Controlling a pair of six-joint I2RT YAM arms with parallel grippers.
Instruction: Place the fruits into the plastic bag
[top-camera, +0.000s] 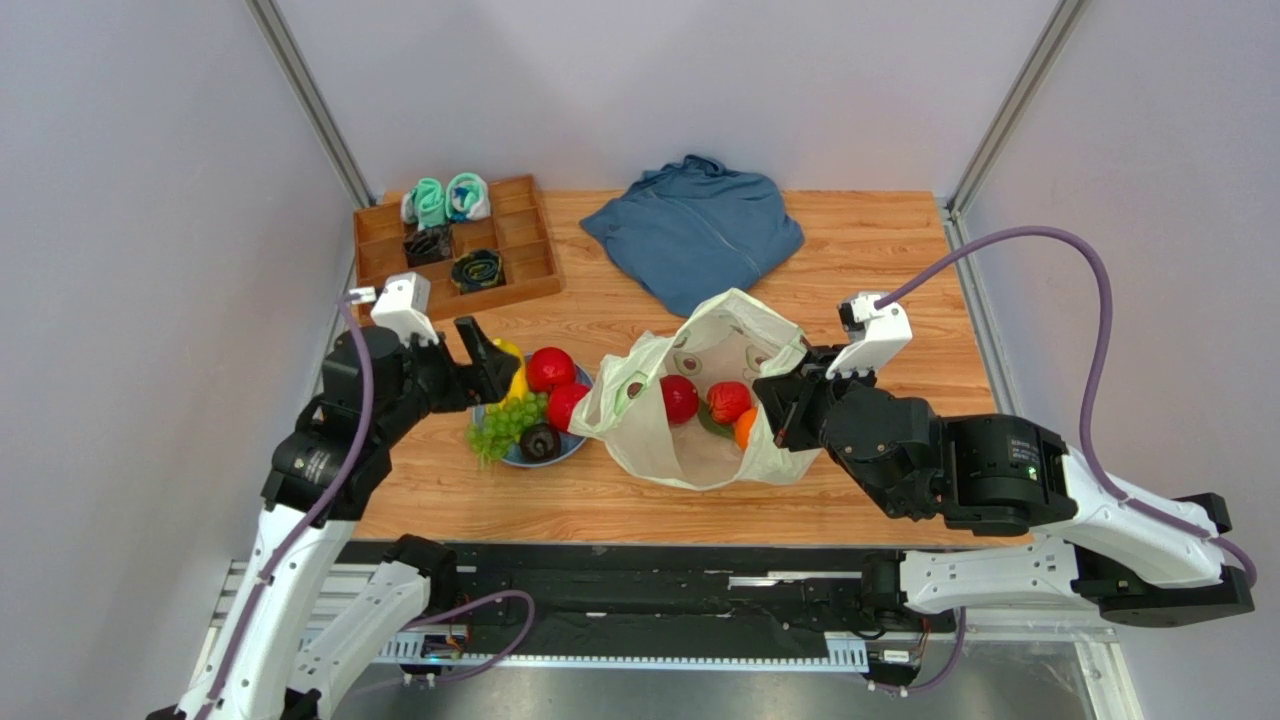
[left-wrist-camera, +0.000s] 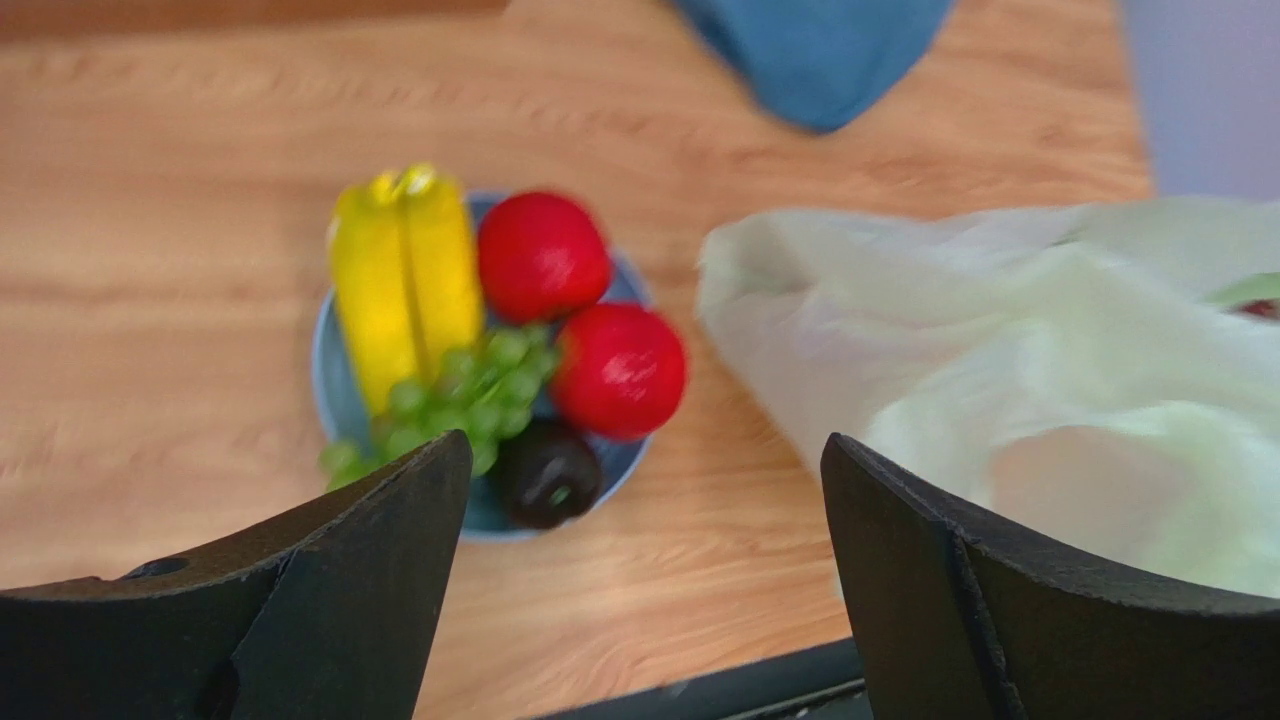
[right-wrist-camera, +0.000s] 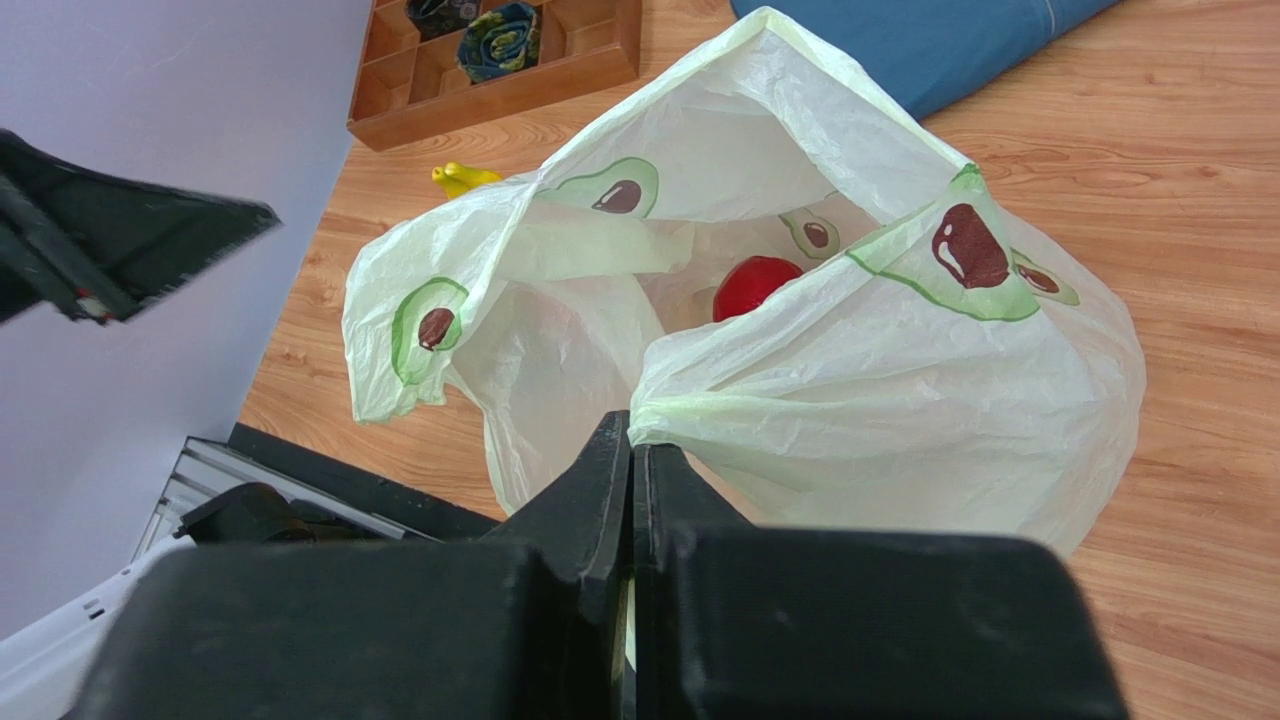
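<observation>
The bench (top-camera: 902, 255) carries the plastic bag (top-camera: 661, 443) at its middle. The bag is thin, limp and crinkly, and likely to slump shut unless its rim is held up. The right pincer (right-wrist-camera: 631, 450) is clenched on the right-hand rim, drawing the mouth open. A few fruits (top-camera: 679, 399) lie inside. Just left of the bag, a blue plate (left-wrist-camera: 319, 375) bears the banana (left-wrist-camera: 403, 278), two glossy red fruits (left-wrist-camera: 541, 255), grapes (left-wrist-camera: 466, 398) and avocado (left-wrist-camera: 549, 473). The left pincer (left-wrist-camera: 643, 450) hangs released above them. They look light, hard and slippery, so the round ones are probably best gripped across the widest part.

Wooden table (top-camera: 887, 270) bears tray (top-camera: 534, 249), blue garment (top-camera: 694, 228), plate (left-wrist-camera: 322, 365), plastic bag (top-camera: 684, 450).
</observation>
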